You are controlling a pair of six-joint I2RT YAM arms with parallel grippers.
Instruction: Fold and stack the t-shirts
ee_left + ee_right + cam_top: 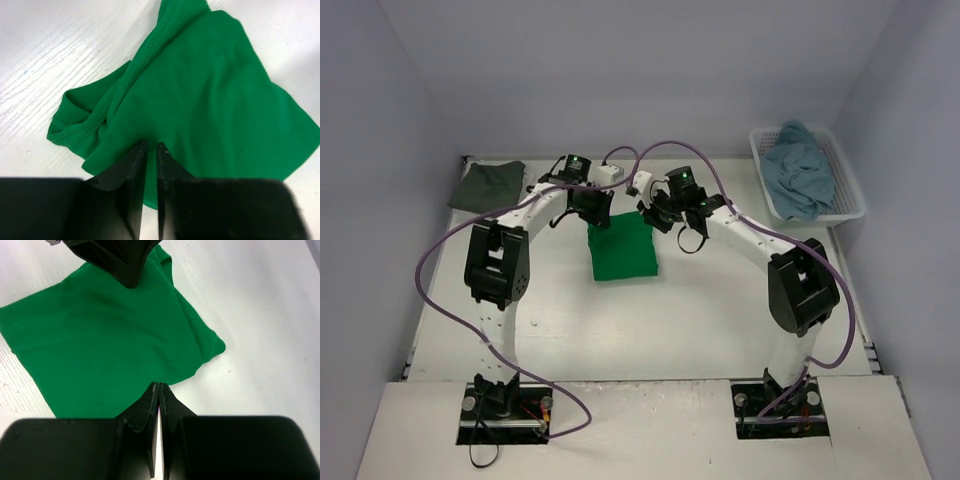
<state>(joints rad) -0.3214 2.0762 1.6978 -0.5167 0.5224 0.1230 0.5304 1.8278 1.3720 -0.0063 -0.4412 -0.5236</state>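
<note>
A bright green t-shirt (623, 250) lies folded into a rough square at the table's middle. My left gripper (592, 215) hangs over its far left corner, and my right gripper (655, 213) over its far right corner. In the left wrist view the left gripper (151, 144) keeps a narrow slit between its jaws above the green cloth (215, 100), with nothing caught in it. In the right wrist view the right gripper (159, 385) is shut and empty at the edge of the green shirt (100, 350). A dark grey t-shirt (488, 185) lies at the far left.
A white lattice basket (850, 190) at the far right holds a crumpled teal-blue t-shirt (802, 170). Purple cables loop from both arms over the table. Walls close in the table at the left, back and right.
</note>
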